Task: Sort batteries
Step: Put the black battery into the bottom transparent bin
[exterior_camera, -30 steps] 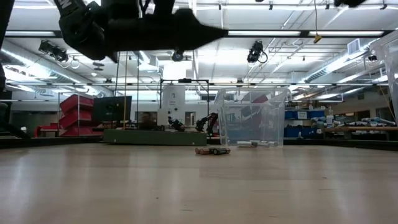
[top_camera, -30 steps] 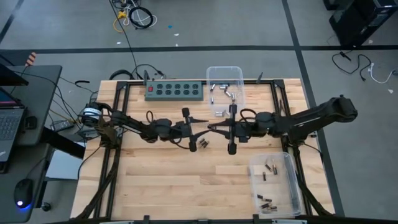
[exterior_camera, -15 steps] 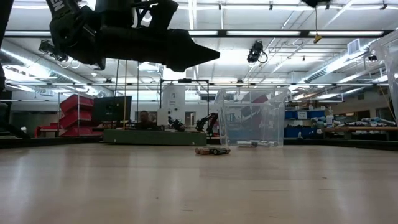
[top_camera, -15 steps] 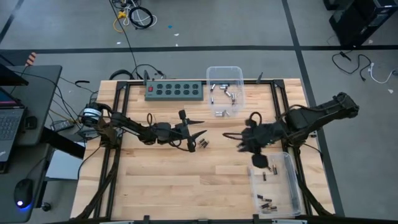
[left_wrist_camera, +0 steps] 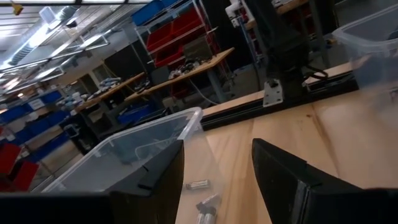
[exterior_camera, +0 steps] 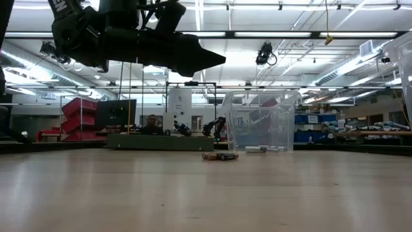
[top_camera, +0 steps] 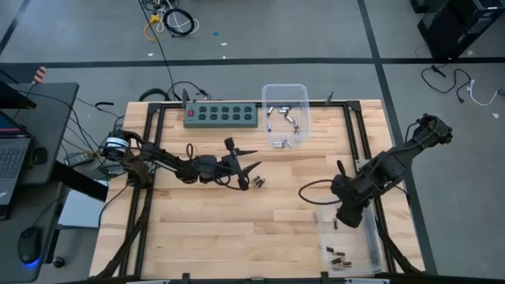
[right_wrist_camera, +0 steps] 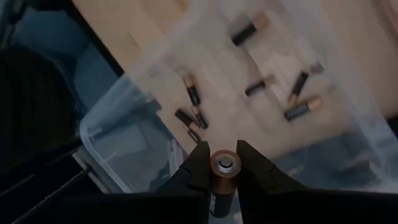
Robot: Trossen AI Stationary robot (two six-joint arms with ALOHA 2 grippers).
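Silvery batteries (top_camera: pixel 282 118) scattered in the far clear bin, dark copper-tipped batteries (top_camera: pixel 340 256) lying in the near-right bin, two loose cells (top_camera: pixel 258 182) mid-table, one battery (right_wrist_camera: pixel 222 177) clamped upright between dark fingers

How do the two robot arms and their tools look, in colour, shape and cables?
Both arms are dark, nearly black, built of slim jointed segments. The left tool ends in two long pointed fingers, flat and matte black. The right tool has similar dark fingers tapering to narrow tips. A thin black cable loops beside the right arm, and cables gather at the left arm's base. I see white lettering on the left arm.
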